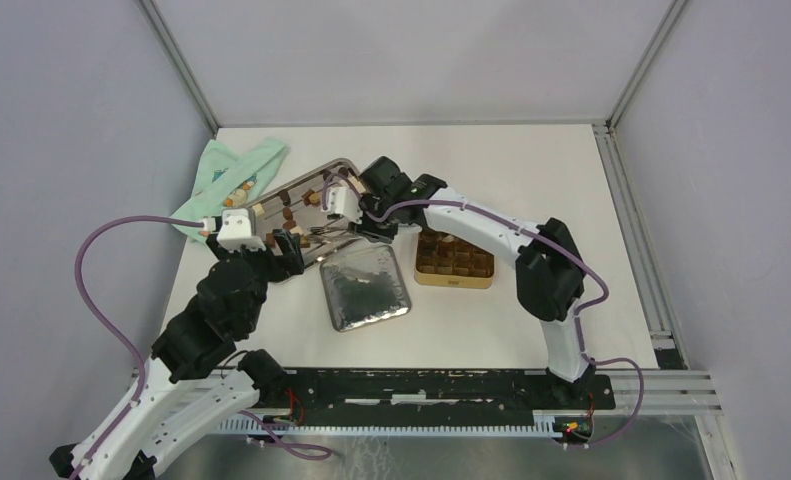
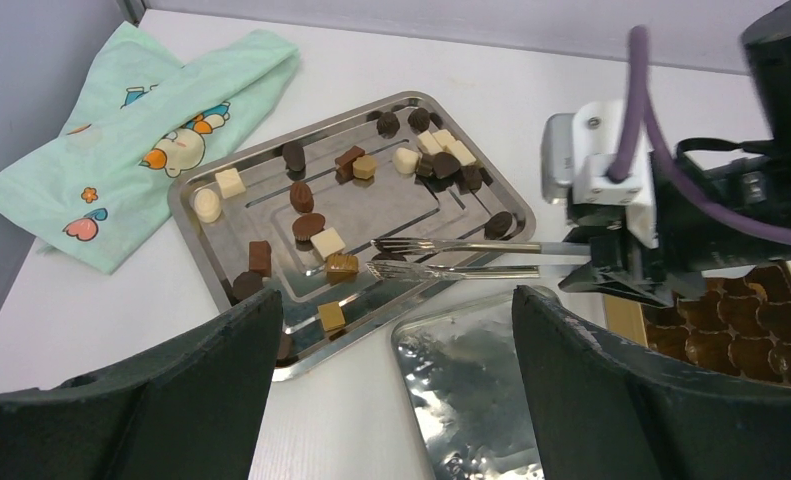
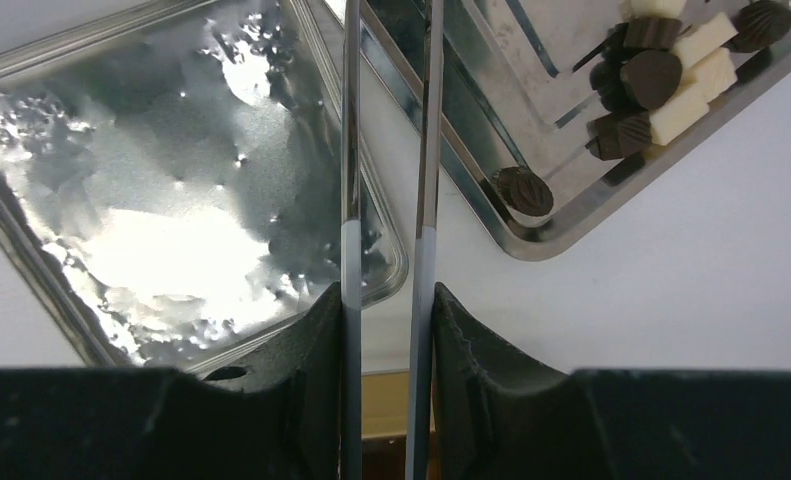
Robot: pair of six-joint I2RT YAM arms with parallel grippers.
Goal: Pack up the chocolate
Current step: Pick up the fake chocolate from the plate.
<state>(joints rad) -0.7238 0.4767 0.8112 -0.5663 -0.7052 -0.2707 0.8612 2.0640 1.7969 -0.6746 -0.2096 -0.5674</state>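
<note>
The chocolate (image 2: 309, 226), small dark, light brown and cream pieces, lies scattered on a steel tray (image 2: 203, 236); a cluster (image 3: 651, 75) sits in one tray corner. My right gripper (image 3: 386, 295) is shut on metal tongs (image 3: 351, 150), whose forked tips (image 2: 376, 256) reach over the tray right beside a caramel piece (image 2: 341, 265). My left gripper (image 2: 396, 300) hangs open and holds nothing, above the table at the tray's near edge. In the top view the right gripper (image 1: 369, 226) is over the tray's right end and the left gripper (image 1: 291, 250) at its near side.
The gold tin (image 1: 455, 258) with a brown compartment insert stands right of the tray. Its lid (image 1: 366, 285) lies shiny side up in front of the tray, between the arms. A mint cartoon-print cloth bag (image 1: 233, 180) lies at the back left.
</note>
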